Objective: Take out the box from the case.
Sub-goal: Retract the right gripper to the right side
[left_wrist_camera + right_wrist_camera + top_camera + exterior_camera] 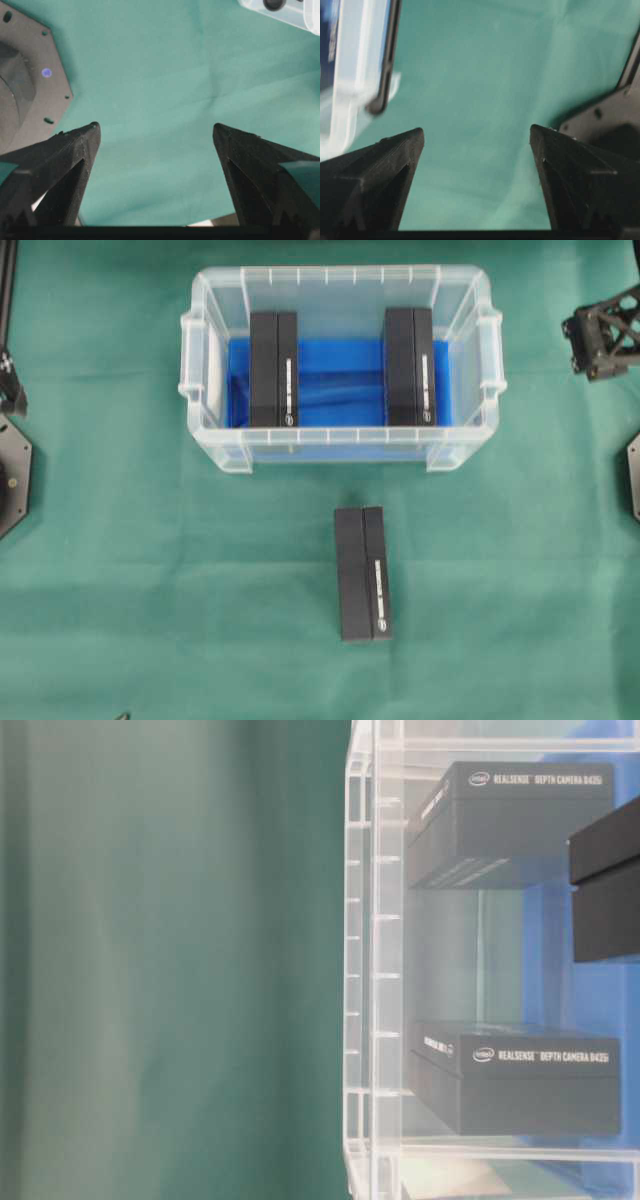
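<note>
The case [470, 300], a clear plastic tub with a ribbed rim and side handles, stands on the green cloth [120, 570] that covers the table, toward the far side in the overhead view. A blue cloth [340, 380] lines its bottom. Inside it stand two black boxes: the left box [273, 368] near the left wall and the right box [410, 366] near the right wall, well apart from each other, both with the long side running front to back. In the table-level view I can read "RealSense Depth Camera D435i" on their sides.

A third box [363, 573] of the same kind lies outside the case, on the green cloth in front of it, near the front wall but not touching it. It stands on its narrow long side, a little turned.

The left gripper [156, 131] is seen only in its own wrist view; its two black fingers [75, 150] stand wide apart above bare green cloth and hold nothing. A corner of the case shows at the top right of that view. The right gripper [477, 134] also has its fingers [570, 160] spread wide, with nothing between them, and the blurred wall of the case is at its left.
</note>
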